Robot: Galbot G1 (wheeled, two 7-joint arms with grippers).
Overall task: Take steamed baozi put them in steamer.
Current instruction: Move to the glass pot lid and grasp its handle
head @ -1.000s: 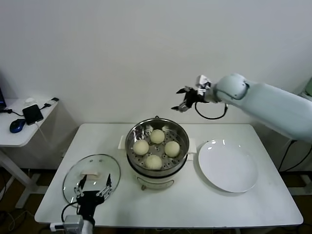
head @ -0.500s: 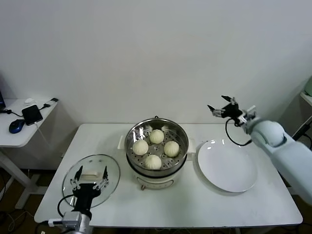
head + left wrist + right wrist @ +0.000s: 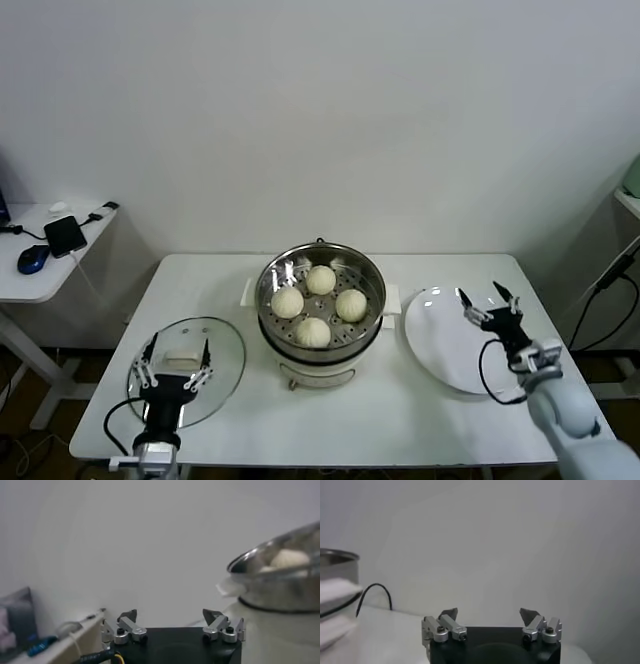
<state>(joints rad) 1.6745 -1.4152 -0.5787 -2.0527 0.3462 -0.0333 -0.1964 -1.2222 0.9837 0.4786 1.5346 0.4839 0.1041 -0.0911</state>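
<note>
Several cream-white steamed baozi lie on the perforated tray inside the shiny steel steamer at the table's middle. My right gripper hangs open and empty over the right part of the white plate, well right of the steamer. My left gripper stands open and empty at the front left, over the glass lid. In the left wrist view my left gripper points past the steamer, where one baozi shows above the rim. In the right wrist view my right gripper faces the wall, with the steamer's edge off to the side.
A flat white plate lies right of the steamer. A round glass lid with a white handle lies at the front left. A side table at far left carries a phone and a mouse. A black cable runs behind the steamer.
My right arm has swung from high behind the steamer out to the right and down over the plate. My left gripper has moved slightly up and to the left. Both stayed open.
</note>
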